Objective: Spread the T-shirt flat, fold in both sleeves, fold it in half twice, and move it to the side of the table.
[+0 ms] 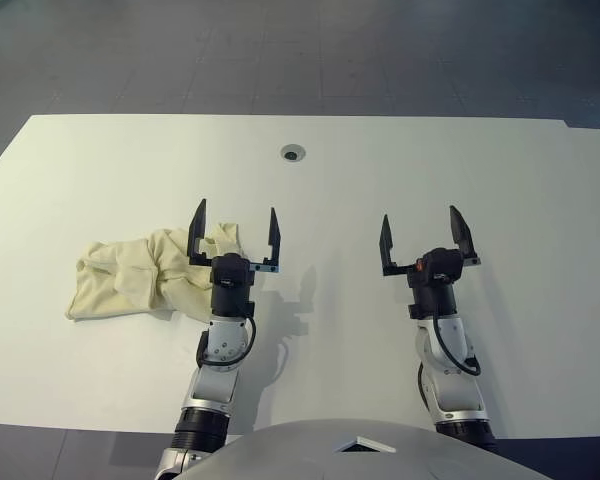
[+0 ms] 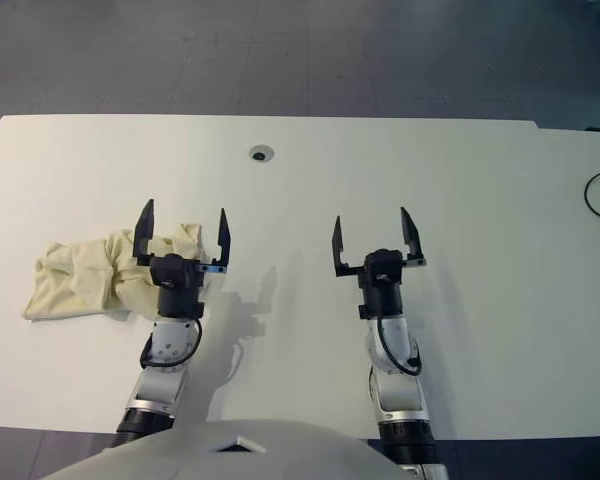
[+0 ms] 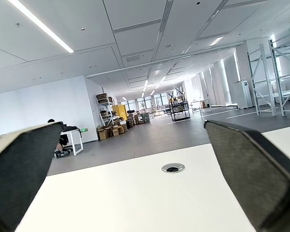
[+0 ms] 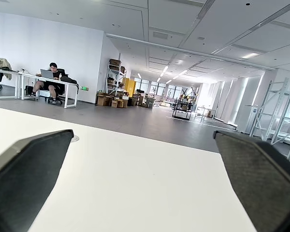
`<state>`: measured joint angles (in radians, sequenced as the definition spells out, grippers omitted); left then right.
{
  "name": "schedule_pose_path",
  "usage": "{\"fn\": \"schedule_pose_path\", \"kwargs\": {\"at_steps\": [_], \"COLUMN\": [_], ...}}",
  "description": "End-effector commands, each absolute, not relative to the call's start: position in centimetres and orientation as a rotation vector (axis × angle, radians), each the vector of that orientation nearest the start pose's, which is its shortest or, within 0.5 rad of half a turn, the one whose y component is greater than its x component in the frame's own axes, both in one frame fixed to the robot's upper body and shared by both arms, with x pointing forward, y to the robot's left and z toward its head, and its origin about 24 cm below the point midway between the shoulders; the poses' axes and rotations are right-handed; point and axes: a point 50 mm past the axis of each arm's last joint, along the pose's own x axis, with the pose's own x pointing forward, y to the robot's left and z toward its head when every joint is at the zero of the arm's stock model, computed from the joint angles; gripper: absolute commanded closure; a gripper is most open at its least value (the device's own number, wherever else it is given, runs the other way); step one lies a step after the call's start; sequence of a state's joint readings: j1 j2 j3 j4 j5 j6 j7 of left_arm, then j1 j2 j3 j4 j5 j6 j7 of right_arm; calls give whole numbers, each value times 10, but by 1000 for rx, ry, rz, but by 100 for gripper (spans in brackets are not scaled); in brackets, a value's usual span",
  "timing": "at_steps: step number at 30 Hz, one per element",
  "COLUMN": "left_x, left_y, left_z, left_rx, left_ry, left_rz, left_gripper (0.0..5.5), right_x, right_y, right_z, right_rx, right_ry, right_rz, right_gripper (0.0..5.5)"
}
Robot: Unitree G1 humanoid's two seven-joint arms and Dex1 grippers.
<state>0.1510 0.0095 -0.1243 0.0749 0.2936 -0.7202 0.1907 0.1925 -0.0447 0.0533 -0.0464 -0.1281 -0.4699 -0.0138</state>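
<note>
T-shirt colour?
Pale yellow T-shirt, plain, no pattern visible; clearest in the left eye view.

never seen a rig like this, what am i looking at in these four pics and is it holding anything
It is a humanoid robot with two arms, each ending in a two-fingered pincer. Two pictures come from a camera on its head, looking down at one scene: a white table with a crumpled pale yellow T-shirt on the robot's left. The left pincer is at the shirt's edge, the right pincer over bare table. Both are open and hold nothing. The other two pictures come from cameras on the wrists, looking out between the dark fingers across the table into a large hall. The small round thing is a hole in the tabletop.
</note>
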Motion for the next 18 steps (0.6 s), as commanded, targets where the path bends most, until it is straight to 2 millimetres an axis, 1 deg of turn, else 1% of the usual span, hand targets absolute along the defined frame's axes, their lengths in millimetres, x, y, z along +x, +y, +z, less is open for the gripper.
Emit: {"fn": "schedule_pose_path", "kwargs": {"at_steps": [1,6,18], "left_x": [200,197,199], "left_y": [124,126,121], "left_z": [53,50,51], "left_rx": [199,211,198], "left_ry": [-518,-517,-527], "left_rz": [-6,8,-10], "left_gripper": [10,10,10], "right_x": [210,209,204], "right_y": [-147,-147,-149], "right_z": [50,45,42], "right_rx": [-153,-152,-152], "right_ry": [-319,-310,-304], "right_rz": [56,58,40], "right_gripper": [11,11,11]}}
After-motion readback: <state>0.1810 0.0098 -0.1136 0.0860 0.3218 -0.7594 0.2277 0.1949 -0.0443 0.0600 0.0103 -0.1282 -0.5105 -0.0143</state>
